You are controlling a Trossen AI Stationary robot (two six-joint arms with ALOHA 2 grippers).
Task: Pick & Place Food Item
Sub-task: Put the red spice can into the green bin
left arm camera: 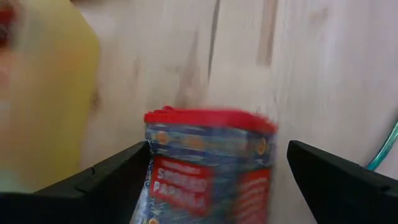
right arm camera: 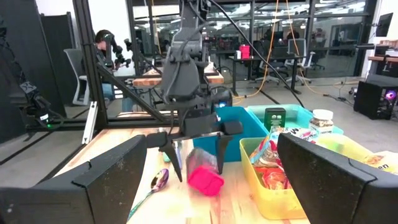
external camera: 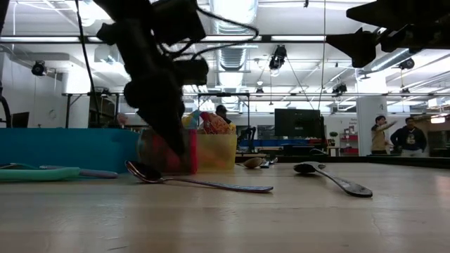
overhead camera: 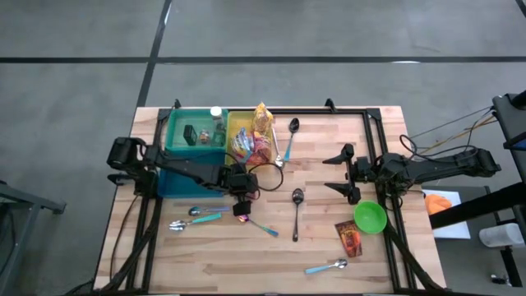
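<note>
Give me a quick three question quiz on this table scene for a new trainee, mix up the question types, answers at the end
1. True or false: the left gripper has its open fingers either side of a red-lidded spice jar.
2. Which bin holds the snack packets? A) the teal bin B) the yellow bin C) the green bowl
3. Fill in: the right gripper hovers open and holds ____.

Key: 1 true; 2 B; 3 nothing.

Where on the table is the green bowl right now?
In the high view the green bowl sits on the table's right side, just below the open right gripper, with a brown food packet beside it on its lower left.
</note>
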